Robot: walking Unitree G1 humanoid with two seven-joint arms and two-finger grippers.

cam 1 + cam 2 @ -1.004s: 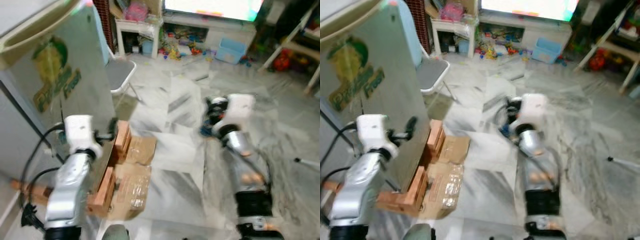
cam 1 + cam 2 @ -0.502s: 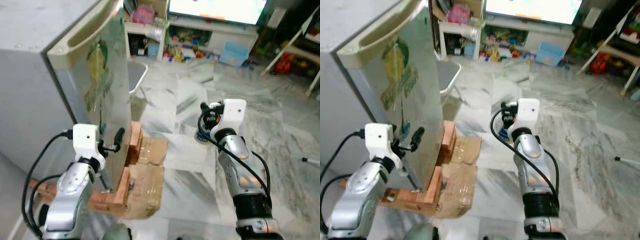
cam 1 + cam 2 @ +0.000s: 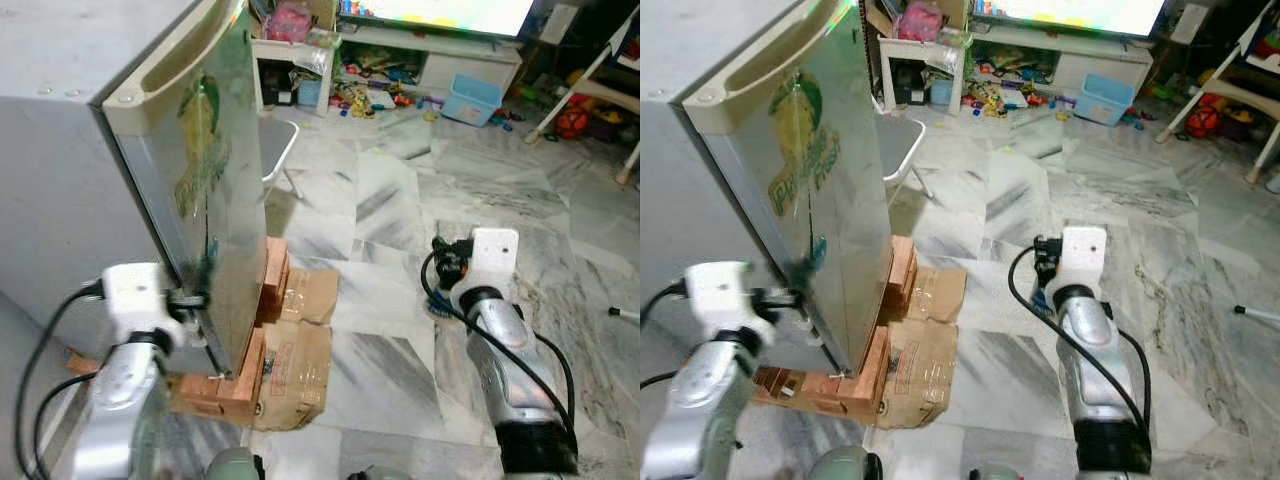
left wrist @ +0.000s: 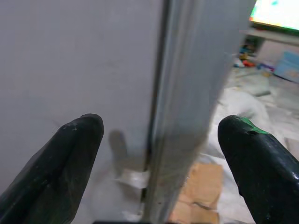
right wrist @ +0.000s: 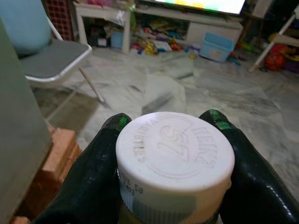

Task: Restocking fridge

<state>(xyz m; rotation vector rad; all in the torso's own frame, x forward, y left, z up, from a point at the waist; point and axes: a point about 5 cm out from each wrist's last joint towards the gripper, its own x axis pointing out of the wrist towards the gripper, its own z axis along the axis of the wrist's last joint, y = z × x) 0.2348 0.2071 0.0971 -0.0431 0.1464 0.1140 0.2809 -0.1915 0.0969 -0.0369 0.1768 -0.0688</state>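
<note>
— So which step are we at?

— Getting the door open, I'd say. The left pincer (image 4: pixel 159 154) is spread, one finger on either side of the door's edge on the fridge (image 3: pixel 790 170), low down near the corner. The door looks shut, or nearly so.

— And the thing to be stocked?

— The right pincer (image 5: pixel 174 140) is pinching a jar with a white lid (image 5: pixel 175 156), held out over the marble floor (image 3: pixel 1040 190), well apart from the fridge.

— Next move?

— Probably the left fingers need to hook that edge and swing the door wide, with the right arm keeping the jar clear until a shelf shows.

— What can't you make out?

— The jar's body and label sit below the lid, so I can't say what's in it. The left fingertips are blurred against the fridge in the head views, so whether they touch the door is unclear. The fridge stands on bricks (image 3: pixel 895 280) and flattened cardboard (image 3: pixel 925 350); its inside is hidden.
</note>
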